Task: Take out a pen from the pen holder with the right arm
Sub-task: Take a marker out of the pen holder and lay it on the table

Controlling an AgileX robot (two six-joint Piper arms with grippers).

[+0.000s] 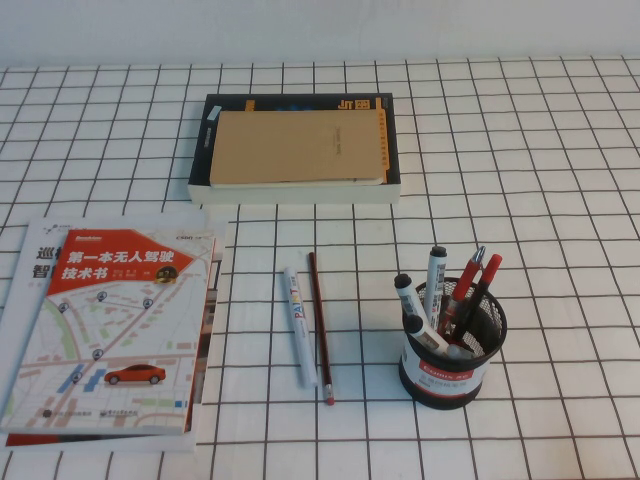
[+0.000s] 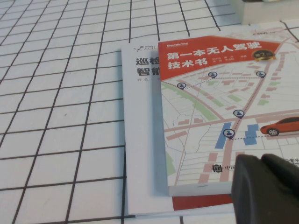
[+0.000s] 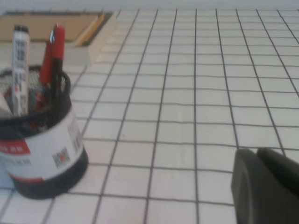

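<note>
Black holder [image 1: 452, 355] keeps pens [image 1: 436, 270] near-upright; right gripper [image 3: 259, 154], jaws closed, sits beside it, apart. Farther off, over a book [image 2: 219, 93], the left gripper [image 2: 262, 159] has jaws closed.

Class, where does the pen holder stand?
High view: the pen holder stands at the near right, right of the pencil. Left gripper hovers over the book; right gripper hovers near the pen holder.

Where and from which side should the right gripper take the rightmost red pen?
Grip the rightmost red pen by its top: it leans clear of the markers, past the pen holder's right rim. Come down from above on that side. Right gripper, shut, is low beside the holder; left gripper hovers over the book.
</note>
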